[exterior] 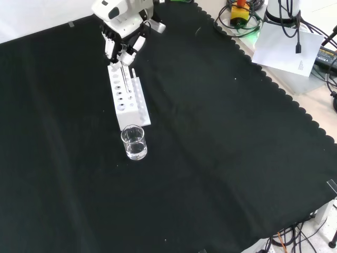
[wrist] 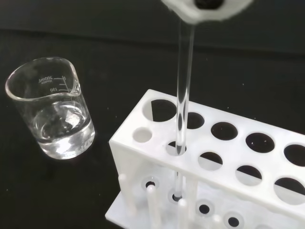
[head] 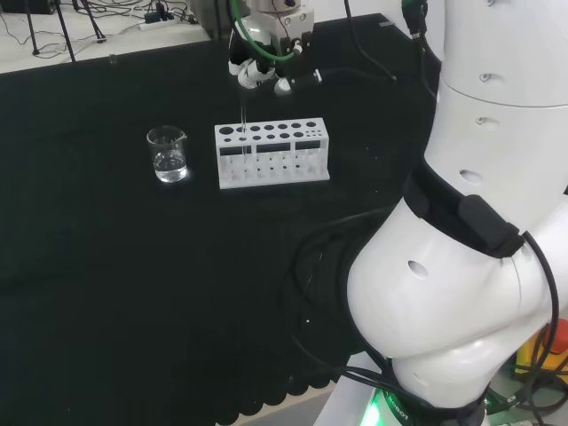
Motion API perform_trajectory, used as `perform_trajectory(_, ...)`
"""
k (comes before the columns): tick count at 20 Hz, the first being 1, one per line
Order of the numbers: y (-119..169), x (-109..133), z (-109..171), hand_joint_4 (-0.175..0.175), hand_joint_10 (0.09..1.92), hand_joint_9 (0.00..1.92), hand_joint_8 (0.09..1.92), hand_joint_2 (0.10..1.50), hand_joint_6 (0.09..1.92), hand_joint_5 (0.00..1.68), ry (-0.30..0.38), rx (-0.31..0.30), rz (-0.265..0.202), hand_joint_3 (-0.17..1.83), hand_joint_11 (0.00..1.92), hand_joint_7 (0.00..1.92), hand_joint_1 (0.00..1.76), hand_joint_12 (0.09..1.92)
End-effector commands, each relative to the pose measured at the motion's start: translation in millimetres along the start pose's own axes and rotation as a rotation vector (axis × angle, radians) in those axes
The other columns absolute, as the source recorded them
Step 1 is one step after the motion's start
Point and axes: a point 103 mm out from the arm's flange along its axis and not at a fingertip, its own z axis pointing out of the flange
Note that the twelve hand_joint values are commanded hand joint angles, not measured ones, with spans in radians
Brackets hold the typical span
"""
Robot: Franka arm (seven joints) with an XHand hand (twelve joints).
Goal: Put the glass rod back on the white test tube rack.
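Glass rod point(wrist: 183, 90) hangs upright from the hand point(head: 259, 64) into the rack point(head: 272, 153).

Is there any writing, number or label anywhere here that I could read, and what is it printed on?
Beaker: a printed measuring scale with small numbers, seen reversed through the glass; too small to read reliably.
White rack: no writing.
Glass rod: no markings.
White sheet beside the bench: nothing legible.
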Motion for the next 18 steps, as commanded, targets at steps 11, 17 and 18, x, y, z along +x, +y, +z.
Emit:
perform_trajectory(11, -2, -3, -15, -0.175, 0.79, 1.66, 0.79, 0.85, 0.63, 0.34, -0.051, 0.031, 0.007, -0.17, 1.79, 0.67, 1.44, 0.85)
perform_trajectory(17, -5, -4, -26, -0.175, 0.78, 1.65, 0.79, 0.85, 0.61, 0.34, -0.065, 0.001, 0.018, -0.17, 1.79, 0.64, 1.44, 0.86)
perform_trajectory(18, -5, -4, -27, -0.175, 0.78, 1.66, 0.79, 0.85, 0.6, 0.34, -0.068, -0.001, 0.018, -0.17, 1.79, 0.63, 1.44, 0.87)
